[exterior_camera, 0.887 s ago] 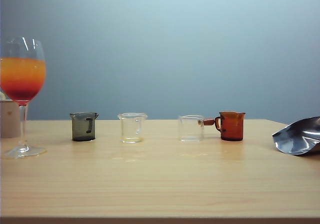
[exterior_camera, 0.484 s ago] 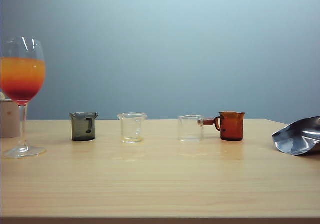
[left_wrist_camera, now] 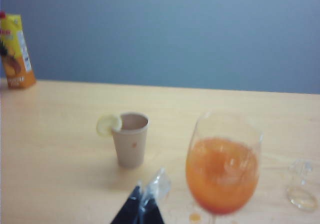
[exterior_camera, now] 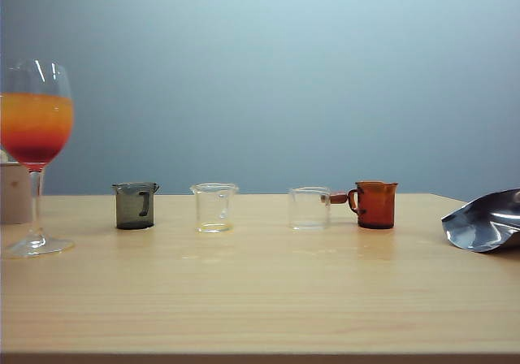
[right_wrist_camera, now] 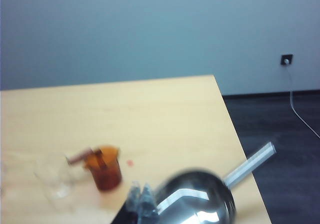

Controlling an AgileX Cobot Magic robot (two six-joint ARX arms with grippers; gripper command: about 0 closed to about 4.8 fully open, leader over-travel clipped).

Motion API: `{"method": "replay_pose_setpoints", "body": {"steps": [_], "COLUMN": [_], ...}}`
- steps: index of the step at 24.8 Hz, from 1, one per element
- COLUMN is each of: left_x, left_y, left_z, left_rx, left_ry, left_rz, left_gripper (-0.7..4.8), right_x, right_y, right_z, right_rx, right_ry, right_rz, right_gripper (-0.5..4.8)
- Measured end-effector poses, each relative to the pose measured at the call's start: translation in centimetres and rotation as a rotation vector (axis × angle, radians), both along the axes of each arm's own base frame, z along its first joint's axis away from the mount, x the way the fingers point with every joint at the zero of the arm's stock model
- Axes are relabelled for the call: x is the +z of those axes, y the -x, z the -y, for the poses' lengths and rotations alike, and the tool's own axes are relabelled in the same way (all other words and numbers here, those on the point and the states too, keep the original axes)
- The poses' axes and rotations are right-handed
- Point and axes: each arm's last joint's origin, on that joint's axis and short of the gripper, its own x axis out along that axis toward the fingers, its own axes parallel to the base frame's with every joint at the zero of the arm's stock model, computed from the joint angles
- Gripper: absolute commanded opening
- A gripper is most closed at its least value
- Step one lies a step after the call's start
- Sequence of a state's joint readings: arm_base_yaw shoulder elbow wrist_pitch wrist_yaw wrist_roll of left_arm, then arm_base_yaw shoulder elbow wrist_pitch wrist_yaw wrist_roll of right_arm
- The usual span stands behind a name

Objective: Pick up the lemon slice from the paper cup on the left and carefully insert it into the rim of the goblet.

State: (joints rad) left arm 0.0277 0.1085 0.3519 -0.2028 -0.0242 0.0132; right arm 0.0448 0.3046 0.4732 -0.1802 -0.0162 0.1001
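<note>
The lemon slice (left_wrist_camera: pixel 108 125) sits hooked on the rim of the beige paper cup (left_wrist_camera: pixel 131 139), which stands upright. Beside the cup stands the goblet (left_wrist_camera: pixel 223 166), holding orange-to-red drink. My left gripper (left_wrist_camera: pixel 148 195) hangs shut and empty a little short of both, between cup and goblet. In the exterior view the goblet (exterior_camera: pixel 36 128) is at the far left, with the paper cup (exterior_camera: pixel 15 192) behind it at the frame edge. Neither gripper shows there. My right gripper (right_wrist_camera: pixel 141 196) is shut and empty, close to a shiny silver object (right_wrist_camera: pixel 200 204).
Along the table stand a grey beaker (exterior_camera: pixel 136 205), two clear beakers (exterior_camera: pixel 214 207) (exterior_camera: pixel 309 208) and an amber handled beaker (exterior_camera: pixel 375 205). The silver object (exterior_camera: pixel 483 220) lies at the right. A juice carton (left_wrist_camera: pixel 16 51) stands far behind the cup. The table's side edge (right_wrist_camera: pixel 235 129) drops to the floor.
</note>
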Motion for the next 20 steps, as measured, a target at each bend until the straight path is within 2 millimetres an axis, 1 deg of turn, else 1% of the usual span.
{"method": "replay_pose_setpoints", "body": {"steps": [1, 2, 3, 4, 6, 7, 8, 10, 11, 12, 13, 14, 17, 19, 20], "left_x": [0.7, 1.6, 2.6, 3.3, 4.7, 4.9, 5.4, 5.4, 5.2, 5.1, 5.0, 4.5, 3.1, 2.2, 1.9], "left_y": [-0.1, -0.2, -0.7, -1.3, -2.8, -3.3, -4.2, -5.1, -5.9, -6.8, -7.3, -8.5, -10.3, -11.4, -12.5], "left_z": [0.0, 0.0, 0.0, 0.0, -0.2, -0.4, -1.1, -2.3, -3.7, -4.8, -5.2, -5.9, -7.2, -7.7, -8.1], "left_rx": [0.000, 0.000, -0.009, -0.017, -0.029, -0.032, -0.015, 0.021, 0.030, 0.043, 0.053, 0.054, 0.054, 0.041, 0.033], "left_ry": [-0.010, -0.019, -0.023, -0.024, -0.067, -0.072, -0.049, -0.017, 0.024, 0.040, 0.036, 0.024, 0.044, 0.057, 0.070], "left_rz": [0.000, 0.004, -0.003, -0.012, -0.043, -0.061, -0.084, -0.092, -0.096, -0.090, -0.087, -0.099, -0.158, -0.183, -0.160], "left_gripper": [-0.06, -0.06, -0.06, -0.06, -0.06, -0.06, -0.06, -0.06, -0.06, -0.06, -0.06, -0.06, -0.06, -0.06, -0.06], "right_x": [0.9, 2.3, 3.6, 4.2, 5.9, 6.3, 7.2, 8.6, 9.7, 10.4, 10.8, 11.6, 11.5, 11.0, 10.5], "right_y": [-0.3, -0.9, -1.8, -2.6, -5.6, -6.4, -7.4, -8.7, -9.9, -10.7, -11.2, -12.2, -13.6, -14.5, -15.1], "right_z": [0.0, -0.1, -0.2, -0.3, -0.7, -1.0, -1.6, -2.8, -4.2, -5.2, -5.8, -7.1, -9.1, -10.0, -10.7], "right_rx": [0.011, 0.029, 0.053, 0.070, 0.148, 0.171, 0.209, 0.270, 0.328, 0.370, 0.391, 0.432, 0.489, 0.513, 0.525], "right_ry": [0.000, -0.001, 0.002, 0.003, 0.002, 0.002, 0.002, 0.002, 0.009, 0.022, 0.031, 0.033, 0.035, 0.038, 0.040], "right_rz": [0.007, 0.019, 0.027, 0.021, -0.005, -0.011, -0.004, 0.019, 0.053, 0.067, 0.069, 0.075, 0.069, 0.049, 0.036], "right_gripper": [-0.09, -0.09, -0.09, -0.09, -0.09, -0.09, -0.09, -0.09, -0.09, -0.09, -0.09, -0.09, -0.09, -0.09, -0.09]}}
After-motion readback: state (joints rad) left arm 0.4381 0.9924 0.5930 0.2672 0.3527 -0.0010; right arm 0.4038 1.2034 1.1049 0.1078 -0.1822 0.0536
